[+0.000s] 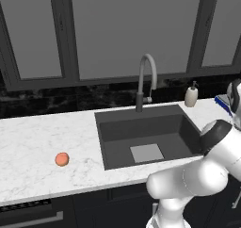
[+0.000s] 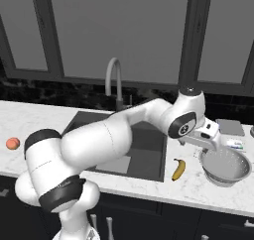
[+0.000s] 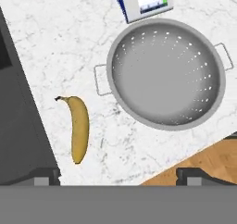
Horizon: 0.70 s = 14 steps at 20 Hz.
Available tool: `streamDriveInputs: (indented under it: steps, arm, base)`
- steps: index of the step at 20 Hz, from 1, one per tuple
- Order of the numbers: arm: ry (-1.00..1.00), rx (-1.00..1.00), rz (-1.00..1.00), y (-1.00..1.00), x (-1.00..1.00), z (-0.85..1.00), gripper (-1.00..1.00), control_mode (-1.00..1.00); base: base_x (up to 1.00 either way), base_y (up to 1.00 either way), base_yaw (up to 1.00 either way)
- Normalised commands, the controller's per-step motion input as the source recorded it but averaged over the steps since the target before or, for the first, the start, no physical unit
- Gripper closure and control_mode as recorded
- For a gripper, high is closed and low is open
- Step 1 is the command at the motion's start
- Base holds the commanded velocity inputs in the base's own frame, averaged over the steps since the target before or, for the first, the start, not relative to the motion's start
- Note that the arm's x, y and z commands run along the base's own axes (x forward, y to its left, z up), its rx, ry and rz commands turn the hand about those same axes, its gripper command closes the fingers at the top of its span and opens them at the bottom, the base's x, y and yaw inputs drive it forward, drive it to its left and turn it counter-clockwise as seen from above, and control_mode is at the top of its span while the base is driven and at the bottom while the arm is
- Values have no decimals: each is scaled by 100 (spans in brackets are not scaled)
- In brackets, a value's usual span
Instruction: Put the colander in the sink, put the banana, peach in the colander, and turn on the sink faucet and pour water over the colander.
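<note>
Our gripper (image 3: 118, 174) hangs with fingers wide apart, gripping nothing, above the colander (image 2: 224, 166), which our wrist partly hides in the right base view. The colander sits by the counter's (image 1: 28, 142) front edge, right of the sink (image 1: 146, 133), with the banana (image 3: 78, 128) between them. The peach (image 1: 62, 159) lies apart on open counter left of the sink.

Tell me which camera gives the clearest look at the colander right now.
The hand view: it looks straight down into the empty colander, showing the whole rim, both side handles and the holes, with the banana lying apart beside it. The right base view shows the colander at an angle on the counter, its far rim partly hidden by the arm.
</note>
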Motion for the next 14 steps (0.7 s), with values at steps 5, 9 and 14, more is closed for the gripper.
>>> streamDriveInputs:
  steps: [5,9,14]
  arm:
    - [0,0,0,-72,0,-36,-100,-100]
    - [0,0,2,-44,1,-34,-100,-100]
    - [0,0,14,-21,4,-43,-100,-100]
  base:
    - [0,0,0]
    - [0,0,0]
    - [0,0,0]
